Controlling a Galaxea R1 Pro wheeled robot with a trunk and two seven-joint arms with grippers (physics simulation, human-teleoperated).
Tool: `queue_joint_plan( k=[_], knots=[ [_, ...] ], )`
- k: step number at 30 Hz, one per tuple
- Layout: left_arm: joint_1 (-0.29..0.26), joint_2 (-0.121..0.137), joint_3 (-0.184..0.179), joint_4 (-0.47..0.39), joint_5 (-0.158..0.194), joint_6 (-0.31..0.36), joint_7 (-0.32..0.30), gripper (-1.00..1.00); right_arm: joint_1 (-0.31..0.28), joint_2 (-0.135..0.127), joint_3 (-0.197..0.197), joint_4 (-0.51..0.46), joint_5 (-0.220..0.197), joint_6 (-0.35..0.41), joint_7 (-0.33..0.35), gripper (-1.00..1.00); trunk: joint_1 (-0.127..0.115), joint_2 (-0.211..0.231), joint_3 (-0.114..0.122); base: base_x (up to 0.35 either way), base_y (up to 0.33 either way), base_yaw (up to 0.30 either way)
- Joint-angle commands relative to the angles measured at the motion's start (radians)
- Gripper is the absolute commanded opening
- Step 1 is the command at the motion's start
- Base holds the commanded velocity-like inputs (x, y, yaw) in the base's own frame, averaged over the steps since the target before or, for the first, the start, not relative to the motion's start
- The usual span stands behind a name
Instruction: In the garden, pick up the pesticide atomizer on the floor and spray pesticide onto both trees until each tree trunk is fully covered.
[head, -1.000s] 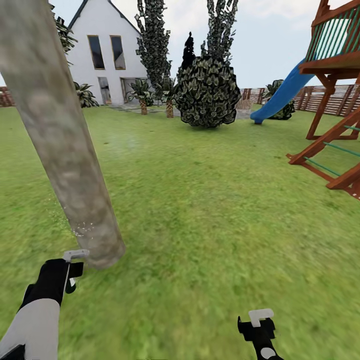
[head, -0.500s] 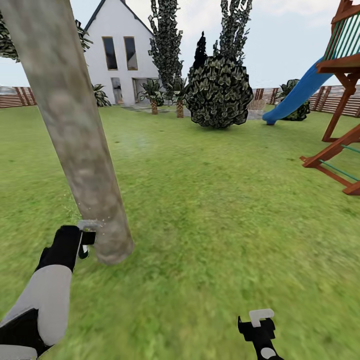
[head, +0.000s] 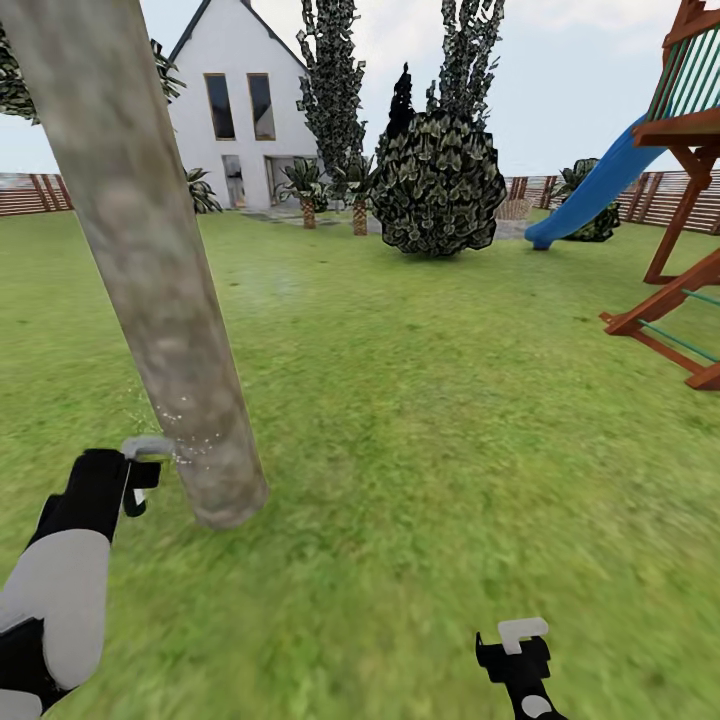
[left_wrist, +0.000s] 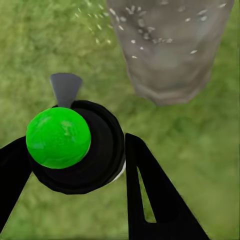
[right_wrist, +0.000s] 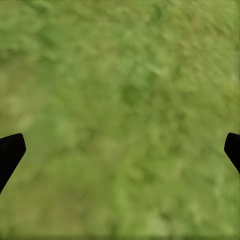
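Across the head view the lawn (head: 450, 430) and the leaning tree trunk (head: 150, 260), running from the upper left down to the lower-left middle, sit exactly as they did half a second ago, so the camera has held still; only the left arm has changed, its left gripper (head: 135, 470) now further toward the left edge, just beside the trunk's base. More white pesticide specks (head: 185, 450) dot the bark there. The left wrist view shows what the head view cannot: the two black fingers (left_wrist: 150, 195) are clamped around the atomizer (left_wrist: 75, 145), a black body with a bright green cap and a grey nozzle aimed at the speckled trunk foot. At the lower right edge the right gripper (head: 522, 640) hangs over grass; its wrist view shows the fingertips (right_wrist: 10, 150) spread wide apart at the frame's side edges, holding nothing.
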Motion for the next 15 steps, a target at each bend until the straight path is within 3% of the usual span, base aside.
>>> queue_joint_plan(
  k=[1,4,10,15],
  knots=[
    [0.003,0.004,-0.001,-0.001,-0.010,0.003,-0.010,-1.00,-0.001,0.000,-0.008,0.001,0.010,-0.004,-0.003,1.00,0.000,0.000,-0.001,0.000,0.000,0.000],
    [0.005,0.001,0.000,0.005,-0.009,0.003,-0.012,-1.00,-0.001,0.000,-0.008,0.001,0.010,-0.004,-0.003,1.00,0.000,0.000,-0.001,0.088,0.000,0.000],
    [0.006,-0.006,0.000,0.012,-0.006,0.003,-0.012,-1.00,-0.001,0.000,-0.008,0.001,0.010,-0.004,-0.003,1.00,0.000,0.000,-0.001,0.305,0.000,0.000],
    [0.008,-0.020,0.001,0.013,-0.004,0.003,-0.012,-1.00,-0.001,0.000,-0.008,0.000,0.009,-0.004,-0.003,1.00,0.000,0.000,-0.001,0.033,-0.019,0.079]
  ],
)
